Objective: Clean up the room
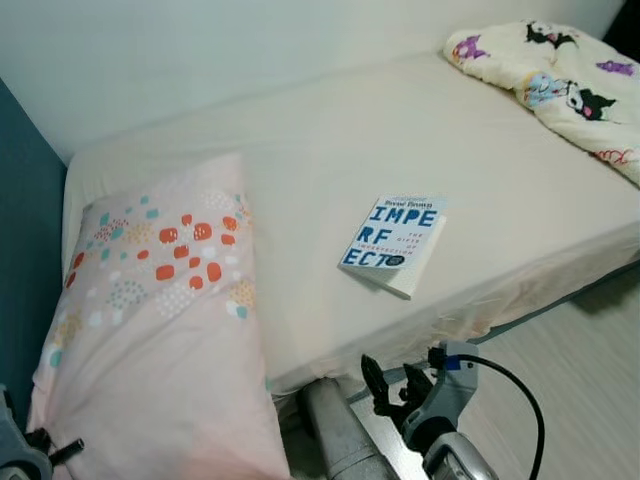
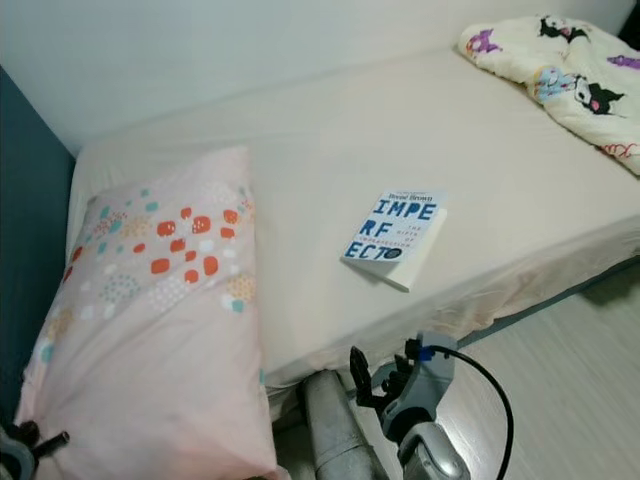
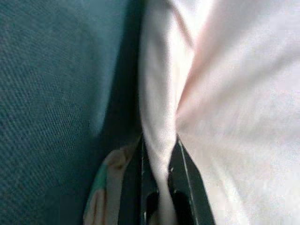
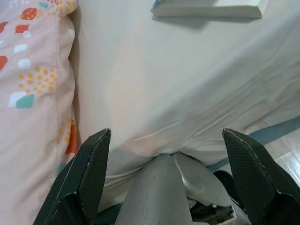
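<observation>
A pink pillow (image 1: 160, 330) with orange and teal dots lies along the left side of the bed (image 1: 330, 150), its near end hanging over the front edge. My left gripper (image 3: 159, 146) is shut on a fold of the pillow's pink fabric (image 3: 161, 103), beside the teal wall. A white and blue book (image 1: 393, 243) lies flat in the middle of the cream sheet. My right gripper (image 4: 166, 136) is open and holds nothing. It hangs below the bed's front edge, near the pillow's corner and short of the book (image 4: 206, 8).
A cream blanket (image 1: 560, 80) with cartoon prints is bunched at the bed's far right. A teal wall (image 1: 25, 250) runs along the left. Pale wooden floor (image 1: 580, 370) lies to the right of my right arm (image 1: 445, 400).
</observation>
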You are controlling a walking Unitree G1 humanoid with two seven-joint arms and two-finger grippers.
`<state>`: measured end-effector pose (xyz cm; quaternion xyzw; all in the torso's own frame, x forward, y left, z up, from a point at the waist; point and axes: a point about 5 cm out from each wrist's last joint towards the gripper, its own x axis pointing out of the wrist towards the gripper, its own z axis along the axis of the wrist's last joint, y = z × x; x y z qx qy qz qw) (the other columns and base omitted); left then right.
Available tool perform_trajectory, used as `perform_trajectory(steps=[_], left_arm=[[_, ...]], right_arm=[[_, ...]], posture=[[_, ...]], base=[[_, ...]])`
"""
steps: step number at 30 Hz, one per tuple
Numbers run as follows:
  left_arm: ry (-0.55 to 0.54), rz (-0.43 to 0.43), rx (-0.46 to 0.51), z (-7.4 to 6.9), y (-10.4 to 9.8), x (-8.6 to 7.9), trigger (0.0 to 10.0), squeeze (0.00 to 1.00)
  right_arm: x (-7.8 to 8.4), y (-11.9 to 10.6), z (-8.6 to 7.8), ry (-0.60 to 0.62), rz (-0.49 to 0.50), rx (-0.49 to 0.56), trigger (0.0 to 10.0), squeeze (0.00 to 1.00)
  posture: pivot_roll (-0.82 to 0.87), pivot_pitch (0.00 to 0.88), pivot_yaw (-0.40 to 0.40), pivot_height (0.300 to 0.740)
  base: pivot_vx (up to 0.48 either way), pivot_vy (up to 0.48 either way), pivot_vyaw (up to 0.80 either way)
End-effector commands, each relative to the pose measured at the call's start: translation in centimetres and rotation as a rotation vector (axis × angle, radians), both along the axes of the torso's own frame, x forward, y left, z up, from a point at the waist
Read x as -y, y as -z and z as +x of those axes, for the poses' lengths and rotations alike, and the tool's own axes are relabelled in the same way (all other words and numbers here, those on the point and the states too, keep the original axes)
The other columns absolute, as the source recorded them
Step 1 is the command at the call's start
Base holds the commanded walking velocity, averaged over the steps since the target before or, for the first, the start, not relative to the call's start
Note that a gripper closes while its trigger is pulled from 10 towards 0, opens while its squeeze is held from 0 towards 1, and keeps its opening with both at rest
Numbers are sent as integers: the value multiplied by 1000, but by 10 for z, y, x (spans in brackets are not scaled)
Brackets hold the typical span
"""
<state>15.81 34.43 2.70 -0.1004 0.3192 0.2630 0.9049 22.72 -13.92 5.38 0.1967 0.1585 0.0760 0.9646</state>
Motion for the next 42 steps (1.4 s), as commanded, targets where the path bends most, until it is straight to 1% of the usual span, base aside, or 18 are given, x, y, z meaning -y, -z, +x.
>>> perform_trajectory(steps=[1, 4, 6, 10, 16, 22, 24, 25, 26, 27, 28, 29, 30, 35, 37, 38, 40, 42], left_arm=[[-90, -17, -187, -45, 18, -18, 0, 0], [-1, -118, -221, -46, 18, -8, 0, 0], [15, -140, -226, -45, 17, -3, 0, 0], [151, -214, -268, -44, 19, 22, 0, 0], [267, -306, -336, -49, 24, 39, 0, 0], [327, -327, -334, -41, 26, 48, 0, 0], [370, -324, -197, -18, 18, 60, 10000, 0], [410, -345, -77, 0, 8, 72, 10000, 0], [410, -345, -77, 0, 8, 72, 10000, 0], [445, -367, 25, 14, -2, 83, 10000, 0], [445, -367, 25, 14, -2, 83, 10000, 0], [473, -371, 115, 26, -11, 91, 10000, 376], [488, -410, 191, 35, -19, 100, 10000, 1000], [558, -534, 322, 51, -34, 120, 10000, 1000], [690, -621, 380, 53, -47, 132, 10000, 1000], [690, -621, 380, 53, -47, 132, 10000, 1000], [837, -678, 399, 52, -56, 137, 10000, 1000], [882, -681, 393, 51, -57, 137, 10000, 1000]], right_arm=[[3, 5, -2, 4, -7, -13, 10000, 0], [6, 3, 5, -1, -12, 0, 10000, 0], [7, 3, 7, -2, -13, 3, 10000, 0], [6, 4, 9, -9, -13, 8, 10000, 0], [5, 4, 11, -12, -9, 12, 10000, 0], [7, 5, 11, -8, -9, 14, 10000, 0], [7, 6, 11, -4, -9, 16, 10000, 0], [8, 5, 12, -2, -10, 18, 10000, 0], [8, 5, 12, -2, -10, 18, 10000, 0], [8, 5, 13, -1, -11, 20, 10000, 0], [8, 5, 13, -1, -11, 20, 10000, 0], [8, 5, 14, 0, -12, 22, 10000, 0], [9, 5, 15, 1, -14, 24, 10000, 0], [11, 4, 18, 5, -18, 31, 10000, 0], [14, 3, 20, 11, -27, 37, 10000, 0], [14, 3, 20, 11, -27, 37, 10000, 0], [18, 3, 24, 16, -37, 40, 10000, 0], [19, 4, 26, 17, -40, 41, 10000, 0]], posture=[[-104, 177, 86, 611], [-99, 163, 78, 611], [-95, 159, 76, 611], [-95, 150, 78, 611], [-103, 145, 79, 611], [-108, 143, 81, 611], [-112, 139, 81, 611], [-114, 137, 78, 611], [-114, 137, 78, 611], [-116, 135, 78, 611], [-116, 135, 78, 611], [-121, 134, 78, 611], [-130, 128, 77, 611], [-141, 115, 75, 611], [-149, 93, 73, 611], [-149, 93, 73, 611], [-154, 67, 70, 611], [-154, 67, 70, 611]], base=[[0, 0, 0], [0, 0, 0], [0, 0, 0], [0, 0, 0], [0, 0, 0], [0, 0, 0], [0, 0, 0], [0, 0, 0], [0, 0, 0], [0, 0, 0], [0, 0, 0], [0, 0, 0], [0, 0, 0], [0, 0, 0], [0, 0, 0], [0, 0, 0], [0, 0, 0], [0, 0, 0]])
